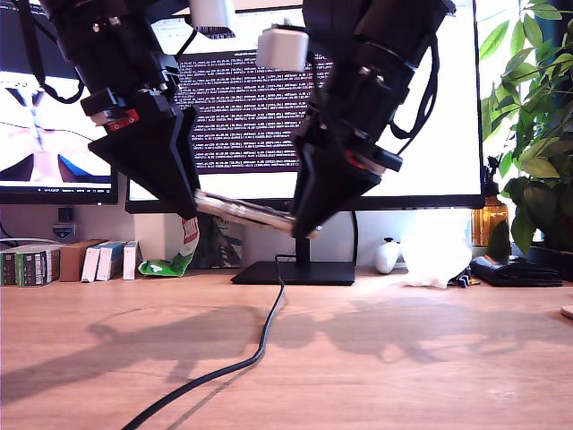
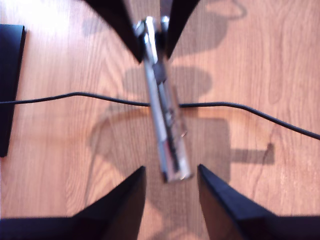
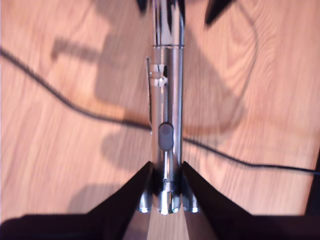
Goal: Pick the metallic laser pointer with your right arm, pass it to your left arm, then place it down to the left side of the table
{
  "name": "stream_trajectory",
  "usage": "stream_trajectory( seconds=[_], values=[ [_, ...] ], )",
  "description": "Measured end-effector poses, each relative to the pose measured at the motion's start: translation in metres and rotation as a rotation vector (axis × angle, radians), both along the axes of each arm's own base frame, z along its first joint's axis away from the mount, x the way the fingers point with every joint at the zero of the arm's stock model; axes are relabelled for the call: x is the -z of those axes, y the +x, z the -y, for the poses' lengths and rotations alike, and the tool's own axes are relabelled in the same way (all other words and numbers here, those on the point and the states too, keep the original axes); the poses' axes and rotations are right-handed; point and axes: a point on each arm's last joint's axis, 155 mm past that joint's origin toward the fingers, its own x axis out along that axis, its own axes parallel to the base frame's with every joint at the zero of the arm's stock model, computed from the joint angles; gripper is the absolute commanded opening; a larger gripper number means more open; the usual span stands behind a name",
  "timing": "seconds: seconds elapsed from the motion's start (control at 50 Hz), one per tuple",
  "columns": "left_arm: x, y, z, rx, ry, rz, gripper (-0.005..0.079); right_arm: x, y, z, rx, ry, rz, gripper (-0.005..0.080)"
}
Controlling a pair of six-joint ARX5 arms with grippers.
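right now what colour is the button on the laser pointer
Dark grey, an oval button on the shiny silver laser pointer; second wrist view shows it best.

The monitor [image 1: 269, 98] behind the arms shows a dark window filled with rows of pale text, but the letters are too small and blurred to make out. The small boxes [image 1: 107, 260] standing at the back of the counter, toward the exterior view's left, carry print that cannot be read either. The red and white label on the green packet [image 1: 183, 246] beside them is likewise illegible. Nothing legible appears in either wrist view.
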Motion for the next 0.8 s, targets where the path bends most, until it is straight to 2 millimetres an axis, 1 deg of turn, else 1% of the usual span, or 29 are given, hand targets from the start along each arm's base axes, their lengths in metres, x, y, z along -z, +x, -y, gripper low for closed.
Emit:
stream_trajectory(
  seconds=[0.12,0.4,0.48,0.52,0.62,0.68,0.78,0.8],
  values=[
    [0.0,-0.001,0.001,0.004,-0.006,-0.003,0.0295,-0.004,0.002,-0.006,0.0,0.02,0.016,-0.0011],
    [-0.001,-0.002,0.003,0.01,-0.012,-0.007,0.029,-0.005,-0.005,-0.017,-0.028,0.03,0.023,-0.0011],
    [-0.001,-0.003,0.004,0.013,-0.013,-0.008,0.0284,-0.005,-0.005,-0.018,-0.029,0.031,0.025,-0.0012],
    [-0.001,-0.003,0.004,0.013,-0.013,-0.009,0.0264,-0.006,-0.005,-0.018,-0.029,0.031,0.026,-0.0012],
    [-0.001,-0.003,0.004,0.014,-0.013,-0.008,0.0175,-0.006,-0.005,-0.018,-0.03,0.031,0.026,-0.0012],
    [0.0,-0.003,0.004,0.013,-0.013,-0.009,0.0111,-0.006,-0.005,-0.018,-0.029,0.031,0.026,-0.0011],
    [-0.001,-0.002,0.004,0.006,-0.01,-0.003,-0.0021,-0.005,-0.005,-0.018,-0.021,0.032,0.022,-0.0011],
    [-0.001,-0.002,0.004,0.004,-0.011,-0.004,-0.0026,-0.005,-0.005,-0.018,-0.02,0.032,0.021,-0.0011]
  ],
)
